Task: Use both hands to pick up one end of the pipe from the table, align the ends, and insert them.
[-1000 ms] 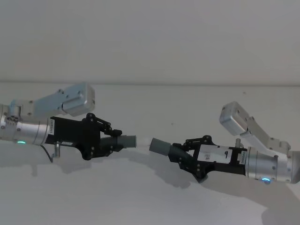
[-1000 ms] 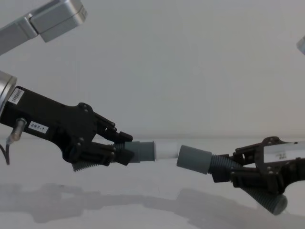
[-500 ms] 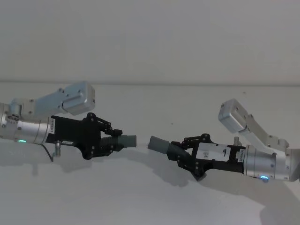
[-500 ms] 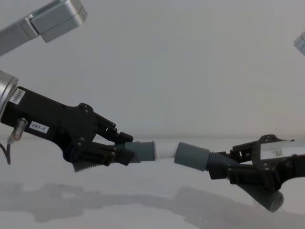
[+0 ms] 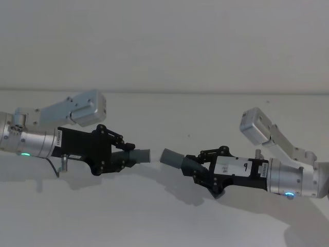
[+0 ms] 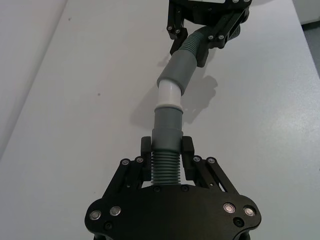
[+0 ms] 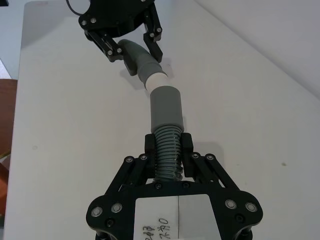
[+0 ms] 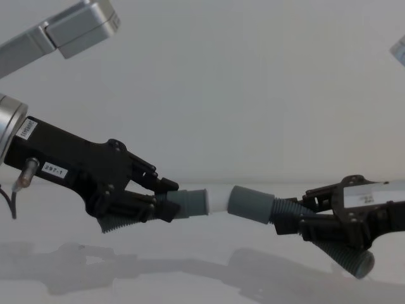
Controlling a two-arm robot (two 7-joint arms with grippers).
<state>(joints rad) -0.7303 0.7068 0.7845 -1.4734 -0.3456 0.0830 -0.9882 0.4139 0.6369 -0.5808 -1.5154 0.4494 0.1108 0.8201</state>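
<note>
1. Whether the white tip [image 8: 218, 199] touches the wide grey cuff [image 8: 250, 204] cannot be told from the chest view
2. The left end effector [image 6: 166, 159] base is cut off by its wrist view's edge
3. The small label [image 7: 156, 231] on the right end effector [image 7: 168, 145] is unreadable
4. The silver arm [image 8: 12, 136] runs off the chest view's left edge

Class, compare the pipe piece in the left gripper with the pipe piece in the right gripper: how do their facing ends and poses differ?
The left gripper's pipe piece ends in a narrow white tip; the right gripper's pipe piece ends in a wider plain grey cuff. In the chest view the left piece lies nearly level, while the right piece slopes up towards its cuff. Both are grey, corrugated where gripped, and held above the table by the left gripper and the right gripper.
</note>
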